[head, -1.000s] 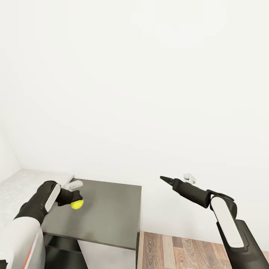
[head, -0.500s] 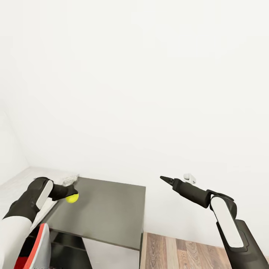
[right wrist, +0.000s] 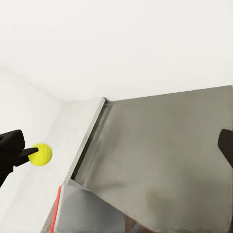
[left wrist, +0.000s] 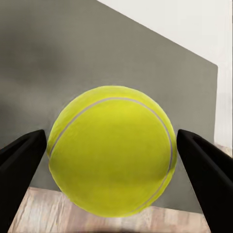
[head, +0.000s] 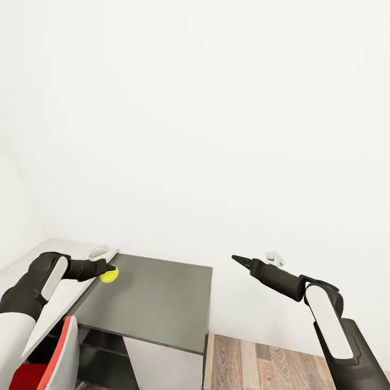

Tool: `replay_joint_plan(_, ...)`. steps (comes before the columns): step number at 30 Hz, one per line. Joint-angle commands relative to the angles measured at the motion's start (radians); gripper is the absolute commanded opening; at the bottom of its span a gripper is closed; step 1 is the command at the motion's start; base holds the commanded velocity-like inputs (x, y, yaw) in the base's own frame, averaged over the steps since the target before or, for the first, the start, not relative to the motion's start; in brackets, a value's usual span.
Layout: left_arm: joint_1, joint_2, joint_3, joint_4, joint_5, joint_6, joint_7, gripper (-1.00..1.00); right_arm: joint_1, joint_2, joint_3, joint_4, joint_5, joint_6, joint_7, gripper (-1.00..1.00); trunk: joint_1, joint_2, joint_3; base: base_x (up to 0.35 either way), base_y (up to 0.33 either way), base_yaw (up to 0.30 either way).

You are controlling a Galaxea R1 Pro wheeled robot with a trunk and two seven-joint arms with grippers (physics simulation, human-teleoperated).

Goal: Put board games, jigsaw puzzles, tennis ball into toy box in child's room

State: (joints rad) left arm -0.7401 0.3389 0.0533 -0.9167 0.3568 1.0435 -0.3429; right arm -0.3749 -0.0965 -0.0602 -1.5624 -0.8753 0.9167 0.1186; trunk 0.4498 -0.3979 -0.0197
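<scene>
Over the counter's far-left corner: one tennis ball (head: 109, 275) sits clamped between the two dark fingers of the left gripper (head: 108, 271), held above the dark grey top.
Ball, close up: from the left wrist it is plain yellow-green with a single pale seam curving across it (left wrist: 111, 150); one finger (left wrist: 19, 162) touches one side and the other finger the opposite side.
Writing: none readable on the ball, the arms or the counter.
Counter (head: 157, 303): one dark grey slab beside a lighter grey section at its left; its lower edge is visible and the space beneath is partly cut off by the frame.
Right gripper (head: 260, 259): raised in the air to the right of the counter, well apart from the ball; a dark pointed tip and a white tip show, but I cannot tell how the jaws stand.
Right wrist view: the ball (right wrist: 41, 154) appears small, pinched at the end of the left arm's dark finger.
Floor (head: 271, 363): wood planks, a strip visible at lower right.
Hard to make out: a red and grey shape (head: 51, 357) at lower left, cut off by the frame.
</scene>
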Motion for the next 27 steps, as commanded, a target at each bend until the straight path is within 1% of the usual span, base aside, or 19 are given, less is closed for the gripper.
replay_joint_plan(1, -0.001, 0.004, 0.002, 0.0, -0.01, 0.004, -0.027, -1.0, -0.001, 0.001, -0.001, 0.0, 0.01, 0.005, 0.01, 1.0, 0.0, -0.002, -0.002, -0.196, 0.0, 0.0)
replay_joint_plan(4, 0.0, 0.013, 0.004, -0.001, -0.01, 0.004, -0.075, -1.0, -0.001, 0.001, -0.001, 0.0, 0.01, 0.004, 0.01, 1.0, 0.0, -0.002, -0.002, -0.086, 0.0, 0.009)
replay_joint_plan(6, 0.0, 0.025, 0.004, -0.001, -0.01, 0.004, -0.135, -1.0, -0.001, 0.0, -0.001, 0.001, 0.01, 0.004, 0.01, 1.0, 0.0, -0.002, -0.002, -0.034, 0.0, 0.041)
replay_joint_plan(7, 0.0, 0.035, 0.005, -0.001, -0.01, 0.004, -0.178, -1.0, -0.001, 0.0, -0.001, 0.001, 0.01, 0.004, 0.01, 1.0, 0.0, -0.002, -0.002, -0.017, 0.0, 0.059)
replay_joint_plan(8, 0.001, 0.04, 0.005, -0.002, -0.01, 0.004, -0.202, -1.0, -0.001, 0.0, -0.001, 0.001, 0.01, 0.004, 0.01, 1.0, 0.0, -0.002, -0.002, -0.013, 0.0, 0.063)
replay_joint_plan(11, 0.001, 0.081, 0.004, -0.018, -0.011, 0.004, -0.378, -1.0, -0.001, 0.0, -0.001, 0.001, 0.01, 0.004, 0.01, 1.0, 0.0, -0.002, -0.002, -0.006, 0.0, 0.071)
replay_joint_plan(12, 0.002, 0.088, 0.004, -0.02, -0.011, 0.004, -0.408, -1.0, -0.001, 0.0, -0.001, 0.001, 0.01, 0.004, 0.01, 1.0, 0.0, -0.002, -0.002, -0.003, 0.0, 0.075)
replay_joint_plan(14, 0.002, 0.121, 0.005, -0.028, -0.011, 0.004, -0.528, -1.0, -0.001, 0.0, -0.001, 0.001, 0.01, 0.003, 0.01, 1.0, 0.0, -0.002, -0.002, -0.001, 0.0, 0.083)
replay_joint_plan(15, 0.002, 0.146, 0.005, -0.031, -0.012, 0.004, -0.614, -1.0, -0.001, 0.001, 0.0, 0.001, 0.01, 0.003, 0.01, 1.0, 0.0, -0.002, -0.002, -0.001, 0.0, 0.157)
replay_joint_plan(16, 0.003, 0.161, 0.005, -0.032, -0.013, 0.004, -0.667, -1.0, -0.001, 0.001, 0.0, 0.001, 0.01, 0.002, 0.01, 1.0, 0.0, -0.002, -0.002, 0.0, 0.0, 0.2)
replay_joint_plan(18, 0.003, 0.18, 0.005, -0.034, -0.017, 0.004, -0.749, -1.0, -0.001, 0.002, 0.002, 0.001, 0.01, 0.002, 0.01, 1.0, 0.0, -0.002, -0.001, -0.003, 0.0, 0.236)
replay_joint_plan(19, 0.003, 0.185, 0.005, -0.034, -0.018, 0.004, -0.774, -1.0, -0.001, 0.002, 0.002, 0.001, 0.011, 0.002, 0.01, 1.0, 0.0, -0.002, -0.001, -0.047, 0.0, 0.257)
replay_joint_plan(21, 0.004, 0.19, 0.005, -0.034, -0.02, 0.004, -0.801, -1.0, -0.001, 0.004, 0.003, 0.001, 0.012, 0.002, 0.01, 1.0, 0.0, -0.002, 0.0, -0.119, 0.0, 0.266)
replay_joint_plan(27, 0.005, 0.192, 0.005, -0.034, -0.02, 0.004, -0.819, -1.0, -0.001, 0.004, 0.003, 0.001, 0.016, 0.002, 0.01, 1.0, 0.0, -0.002, 0.002, -0.107, 0.0, 0.275)
